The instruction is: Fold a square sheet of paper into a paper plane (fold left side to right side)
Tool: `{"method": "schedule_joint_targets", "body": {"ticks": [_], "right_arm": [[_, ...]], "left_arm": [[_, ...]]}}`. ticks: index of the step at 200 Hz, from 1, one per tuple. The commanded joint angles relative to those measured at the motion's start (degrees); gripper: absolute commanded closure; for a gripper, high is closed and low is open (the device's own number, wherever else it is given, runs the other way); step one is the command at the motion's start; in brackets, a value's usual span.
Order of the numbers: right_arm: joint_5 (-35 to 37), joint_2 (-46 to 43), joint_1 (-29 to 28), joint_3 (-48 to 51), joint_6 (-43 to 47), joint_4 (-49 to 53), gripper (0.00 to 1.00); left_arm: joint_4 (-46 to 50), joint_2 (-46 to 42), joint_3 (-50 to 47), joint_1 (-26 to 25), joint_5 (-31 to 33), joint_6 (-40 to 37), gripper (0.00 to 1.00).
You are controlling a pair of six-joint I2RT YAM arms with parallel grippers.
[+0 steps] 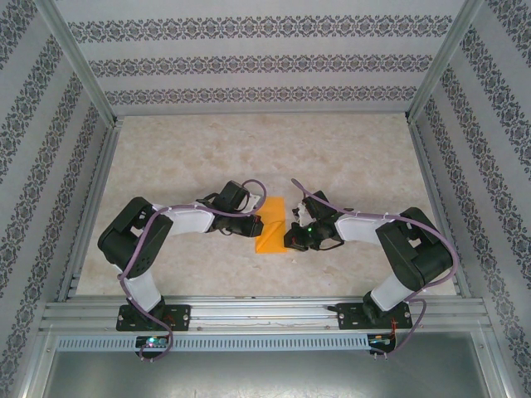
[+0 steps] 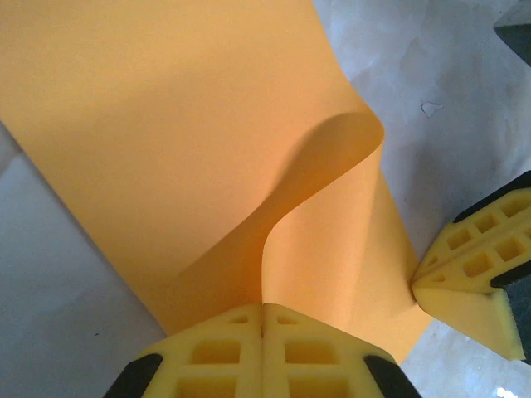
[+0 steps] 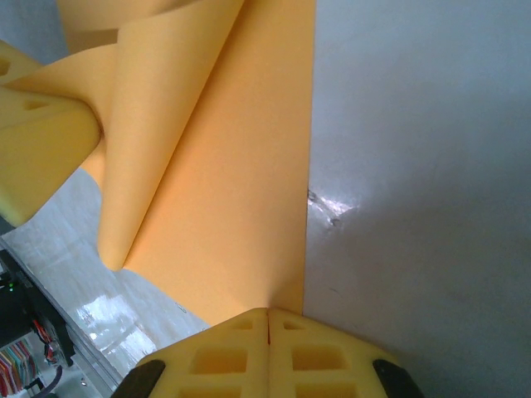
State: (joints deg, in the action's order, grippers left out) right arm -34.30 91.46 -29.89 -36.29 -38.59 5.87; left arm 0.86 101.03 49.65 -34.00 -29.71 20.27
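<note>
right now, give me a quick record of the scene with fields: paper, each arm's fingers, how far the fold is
paper: orange square sheet of paper on the table, between the two arms
left fingers: shut on one edge of the sheet, holding it up off the table
right fingers: shut, tips at the edge of the flat part; pinching or pressing, cannot tell
fold: lifted side curls over the flat part in a soft loop, no crease pressed yet

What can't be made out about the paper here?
Top external: the square sheet of paper is small; arms cover its side edges.
Left wrist: its far corners are cut off by the frame.
Right wrist: the right gripper pinching or merely pressing it; its fingers hide the contact.
</note>
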Motion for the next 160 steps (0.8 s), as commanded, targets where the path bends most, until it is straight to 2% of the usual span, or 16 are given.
{"method": "schedule_joint_targets", "body": {"ticks": [1, 160], "right_arm": [[4.0, 2.1, 0.0, 0.5, 1.2, 5.2, 1.00], [4.0, 1.6, 0.2, 0.7, 1.4, 5.8, 1.00]], "left_arm": [[-0.6, -0.7, -0.1, 1.0, 0.9, -0.8, 1.00], [-2.0, 1.9, -0.6, 1.3, 0.3, -0.7, 1.00]]}}
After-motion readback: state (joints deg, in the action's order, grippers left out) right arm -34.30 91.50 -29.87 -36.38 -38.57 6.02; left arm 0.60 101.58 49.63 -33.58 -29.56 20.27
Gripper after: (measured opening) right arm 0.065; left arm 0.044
